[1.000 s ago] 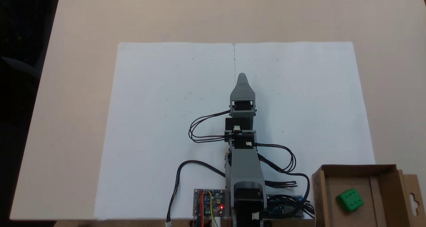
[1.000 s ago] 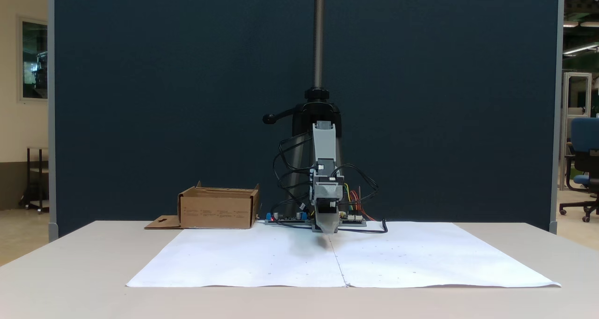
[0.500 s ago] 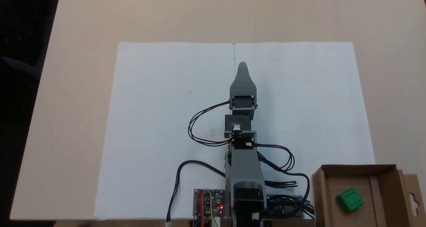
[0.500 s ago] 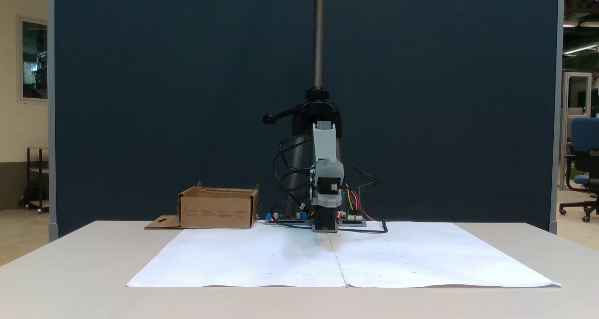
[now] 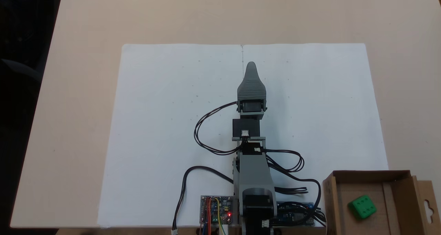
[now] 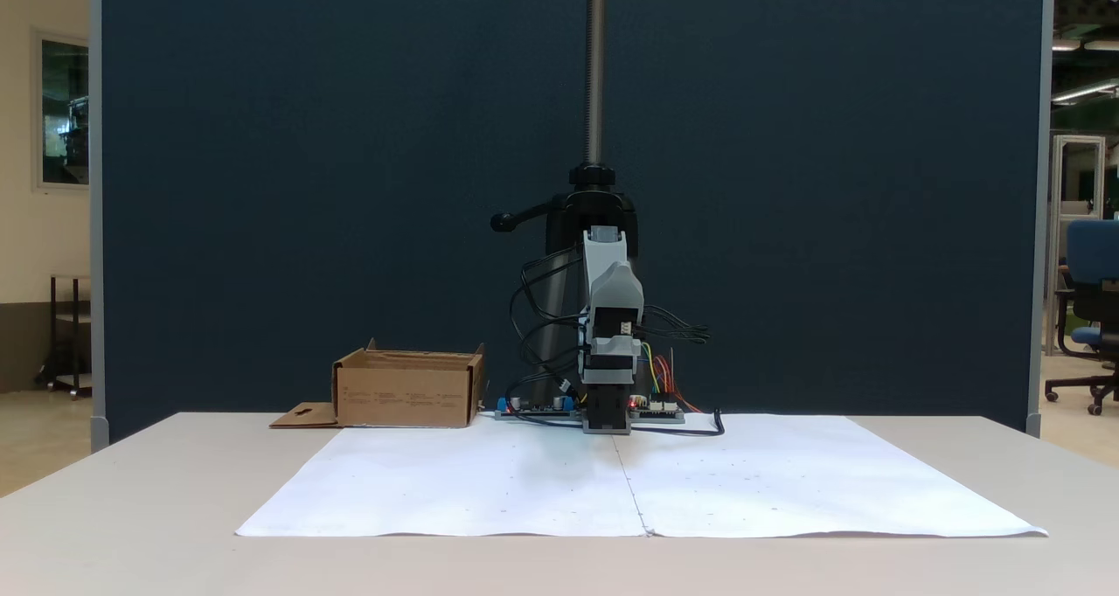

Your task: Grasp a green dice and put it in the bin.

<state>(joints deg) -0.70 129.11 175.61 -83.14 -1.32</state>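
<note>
The green dice (image 5: 361,206) lies inside the brown cardboard bin (image 5: 368,174) at the lower right corner of a fixed view, resting on the bin floor with a several-pip face up. In the other fixed view the bin (image 6: 406,395) stands left of the arm's base, and its walls hide the dice. My grey gripper (image 5: 251,65) reaches out over the middle of the white paper, far from the bin. It is raised above the table (image 6: 616,273). Its jaws show as a single tapered wedge with no gap and nothing between them.
A large white paper sheet (image 5: 165,124) covers the middle of the beige table (image 5: 86,21). Circuit boards (image 5: 217,209) and looping black cables (image 5: 206,135) sit by the arm's base. The bin's flap with a hang-hole (image 5: 429,204) sticks out at the right edge.
The gripper has swung up from pointing down at the paper to a raised pose, and its tip has moved farther out from the base. The dice and bin have not moved.
</note>
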